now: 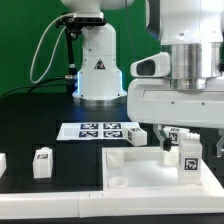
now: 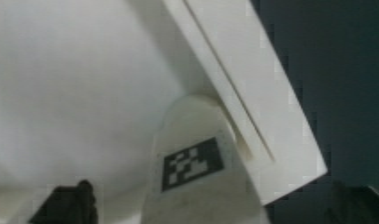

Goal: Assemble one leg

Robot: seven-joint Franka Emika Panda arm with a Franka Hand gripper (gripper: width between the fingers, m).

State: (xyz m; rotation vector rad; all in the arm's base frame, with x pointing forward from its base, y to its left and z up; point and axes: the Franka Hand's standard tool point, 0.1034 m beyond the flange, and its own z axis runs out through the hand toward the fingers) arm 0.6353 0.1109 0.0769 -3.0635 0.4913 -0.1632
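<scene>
The gripper (image 1: 178,140) hangs over the panel (image 1: 140,168) with a leg (image 1: 188,155) upright between its fingers, not yet clamped, tag facing out. Another leg (image 1: 41,162) stands well apart on the table (image 1: 40,115).

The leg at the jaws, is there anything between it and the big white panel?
Nothing visible. The leg sits at the gripper, standing on the panel, with no part between them. The spare leg stands clear, toward the exterior view's left.
</scene>
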